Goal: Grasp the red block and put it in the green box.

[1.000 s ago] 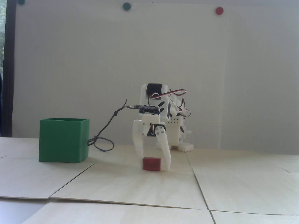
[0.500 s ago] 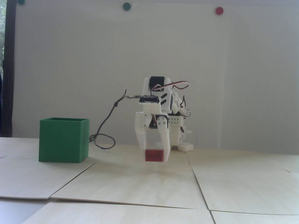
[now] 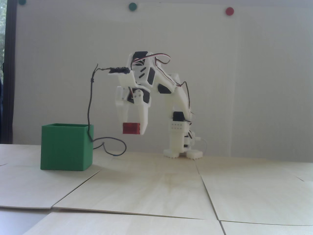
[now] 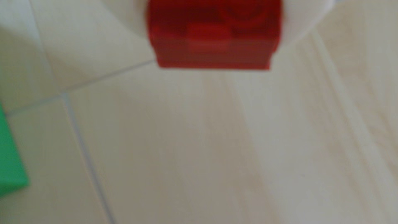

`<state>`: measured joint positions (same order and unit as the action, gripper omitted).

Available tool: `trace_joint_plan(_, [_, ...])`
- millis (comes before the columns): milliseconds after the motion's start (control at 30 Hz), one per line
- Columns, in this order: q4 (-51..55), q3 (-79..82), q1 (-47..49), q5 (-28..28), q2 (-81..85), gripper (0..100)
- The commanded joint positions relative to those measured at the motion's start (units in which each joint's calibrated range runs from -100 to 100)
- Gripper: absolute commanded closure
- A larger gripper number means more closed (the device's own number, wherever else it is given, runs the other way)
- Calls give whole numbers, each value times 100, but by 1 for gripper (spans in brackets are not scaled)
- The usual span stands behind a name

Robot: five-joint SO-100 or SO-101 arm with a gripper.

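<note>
Table: pale wood panels run from the near edge to the back wall, nothing lying on the near ones.
Green box: the green box stands by the table's left edge in the fixed view; only its corner shows in the wrist view.
My claw: my claw is clenched on the red block, which hangs in the air right of the box, about level with its rim.
Wrist view: blurred, with the block between my white fingers.
Cable: a black cable droops over the box's right rim.
Doing it well: I judge I should lift clear of the rim, mind the cable, and centre before releasing.
Change: a second ago the block sat on the table mid-panel; now I have raised it and swung left.
</note>
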<state>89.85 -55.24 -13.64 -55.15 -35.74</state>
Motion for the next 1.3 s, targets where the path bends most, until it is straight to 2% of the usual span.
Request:
trace_joint_plan(0, [-191,635,-731,49,2702,98])
trace_joint_plan(400, [-174,732,-1463,60,2788,98])
trace_joint_plan(600, [-191,777,-2251,200,2702,98])
trace_joint_plan(733, [-570,768,-2476,205,2488,98])
trace_joint_plan(933, [-1270,732,-2275,237,2038,98])
trace_joint_plan(1100, [-2198,732,-1857,507,1683,98])
trace_joint_plan(1267, [-2408,732,-1696,492,1344,98])
